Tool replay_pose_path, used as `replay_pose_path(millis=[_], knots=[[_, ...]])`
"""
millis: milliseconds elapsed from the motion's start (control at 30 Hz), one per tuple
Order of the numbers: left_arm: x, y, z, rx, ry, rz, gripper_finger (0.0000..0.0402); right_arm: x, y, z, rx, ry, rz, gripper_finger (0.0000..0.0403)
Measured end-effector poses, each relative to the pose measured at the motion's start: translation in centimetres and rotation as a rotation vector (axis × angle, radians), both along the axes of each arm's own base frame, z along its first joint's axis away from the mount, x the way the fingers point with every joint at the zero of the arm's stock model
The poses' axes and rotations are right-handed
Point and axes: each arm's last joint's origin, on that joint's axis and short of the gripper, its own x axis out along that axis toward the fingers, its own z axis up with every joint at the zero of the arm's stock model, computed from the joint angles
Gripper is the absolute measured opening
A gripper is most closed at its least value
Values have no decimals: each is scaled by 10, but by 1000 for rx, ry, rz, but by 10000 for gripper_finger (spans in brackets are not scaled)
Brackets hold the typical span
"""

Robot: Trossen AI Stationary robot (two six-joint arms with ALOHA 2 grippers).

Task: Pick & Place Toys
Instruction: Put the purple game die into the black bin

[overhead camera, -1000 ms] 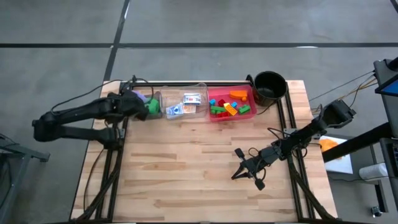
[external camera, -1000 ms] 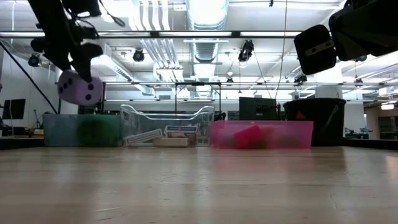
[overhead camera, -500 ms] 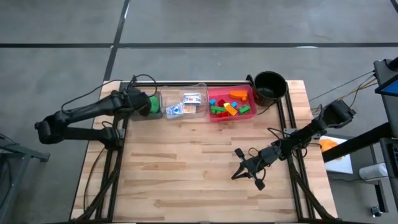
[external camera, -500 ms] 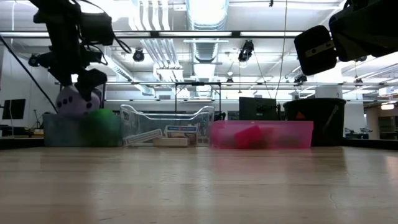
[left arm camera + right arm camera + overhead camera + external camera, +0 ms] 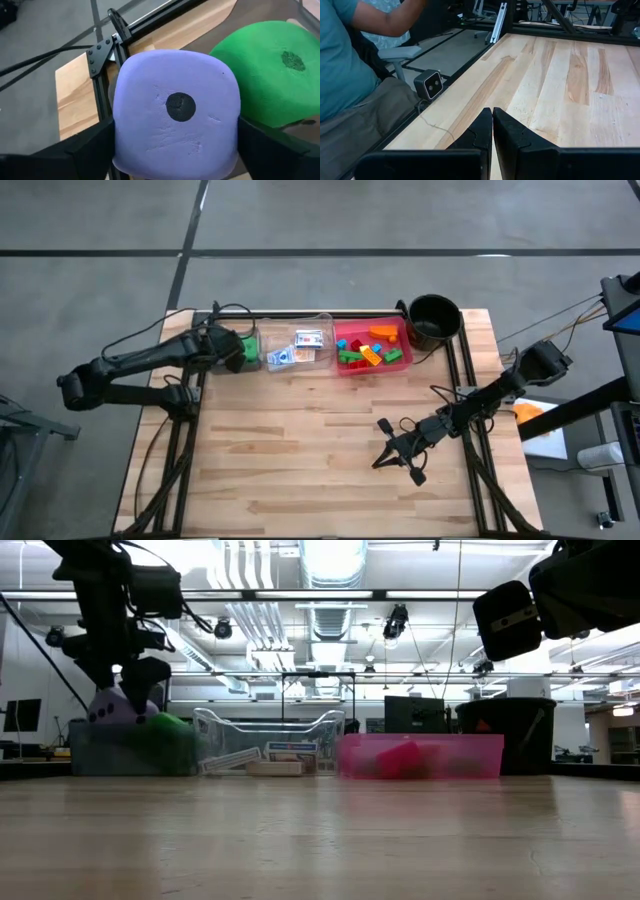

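My left gripper (image 5: 224,346) is opening around a purple dice cube (image 5: 175,110) at the table's far left, over the grey tray (image 5: 130,750). In the low view the cube (image 5: 108,710) sits at the tray's rim. A green dice cube (image 5: 265,75) lies in the same tray, right beside the purple one; it also shows in the high view (image 5: 243,348). My right gripper (image 5: 382,448) is shut and empty above the table's near right part; its wrist view shows the fingertips (image 5: 492,120) together. My left gripper is letting go of the purple cube between its two fingers, one on each of two opposite side faces (image 5: 122,150). The fingers come from above, pointing down. The cube's one-dot face is toward the wrist camera. Whether the cube rests on the tray floor I cannot tell.
A clear tray (image 5: 300,345) with white cards and a pink tray (image 5: 372,346) with coloured bricks stand in a row right of the grey tray. A round black pot (image 5: 433,320) stands at the far right corner. A seated person (image 5: 350,65) shows beyond the table's edge.
My left gripper has gone down and a little toward the table's right with the purple cube, from above the grey tray to its rim, close beside the green cube. It is now opening around the cube.
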Motion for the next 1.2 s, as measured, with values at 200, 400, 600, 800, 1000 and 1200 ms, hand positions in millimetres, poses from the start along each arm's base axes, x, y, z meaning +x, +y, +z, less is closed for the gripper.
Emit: replay_pose_path(millis=[200, 400, 600, 800, 1000, 1200], knots=[[1, 0, 0, -7, -11, -4, 385, 0, 0, 0, 0, 0, 0, 18], [3, 1, 7, -6, -25, -12, 371, 0, 0, 0, 0, 0, 0, 18], [4, 1, 18, -1, -32, -16, 371, 0, 0, 0, 0, 0, 0, 18], [3, 0, 22, -12, -23, -16, 371, 0, 0, 0, 0, 0, 1, 18], [2, 0, 20, -29, -20, -20, 371, 0, 0, 0, 1, 0, 3, 18], [3, 0, 21, -28, -25, -23, 374, 0, 0, 0, 1, 0, 3, 18]])
